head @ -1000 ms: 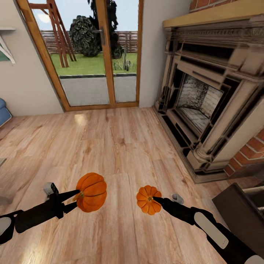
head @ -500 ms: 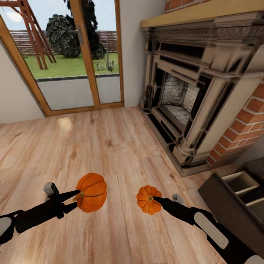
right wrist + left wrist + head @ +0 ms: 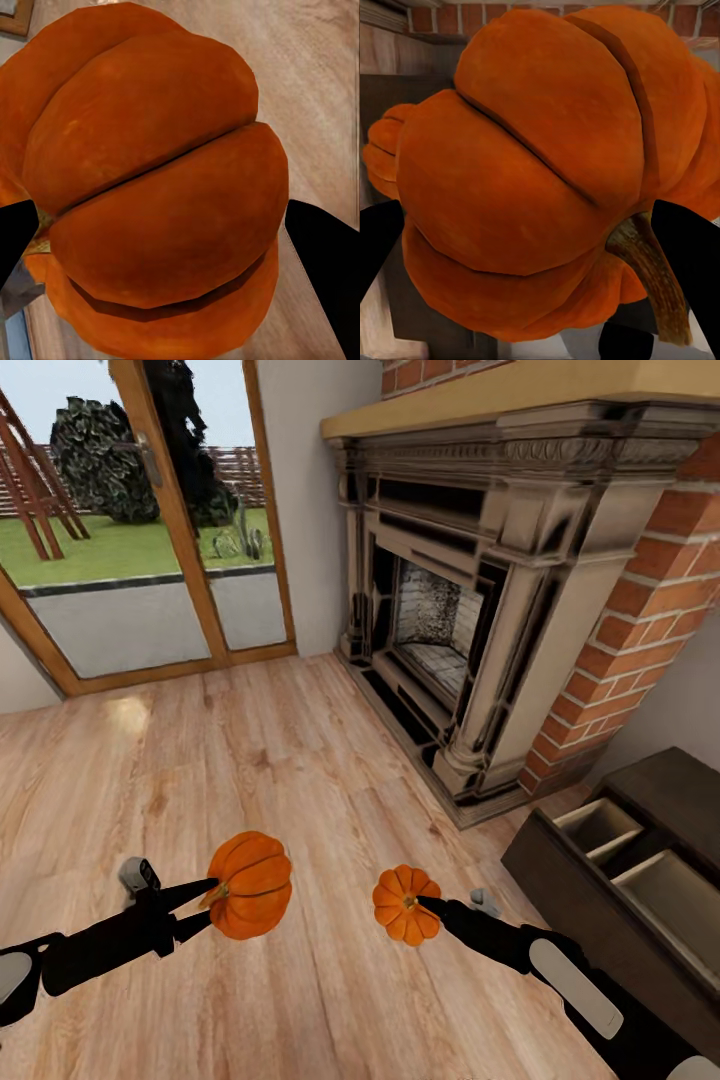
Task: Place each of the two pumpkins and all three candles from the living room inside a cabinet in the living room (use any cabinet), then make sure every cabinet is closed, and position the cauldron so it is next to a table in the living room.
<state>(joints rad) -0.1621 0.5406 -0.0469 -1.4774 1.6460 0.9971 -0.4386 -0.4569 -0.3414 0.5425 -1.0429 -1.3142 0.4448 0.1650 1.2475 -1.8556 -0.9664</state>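
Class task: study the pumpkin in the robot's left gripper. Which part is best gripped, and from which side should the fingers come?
Grip the pumpkin across its ribbed body at the stem end, as the left gripper does: fingers come side-on, straddling the stem. The rounded flanks seem to offer opposing surfaces; the thin, curved stem would likely slip.

The head camera looks forward and steeply down from above both arms, taking in the wooden floor (image 3: 300,760), the fireplace (image 3: 450,610) ahead to the right, the glass door (image 3: 130,560) to the left and the open cabinet (image 3: 620,860) at lower right. Each wrist camera sits very close behind its jaws, looking along them: the left onto the larger pumpkin (image 3: 540,180), with brick and probably the cabinet behind; the right onto the smaller pumpkin (image 3: 157,187), with floor behind. All three views share the pumpkins.
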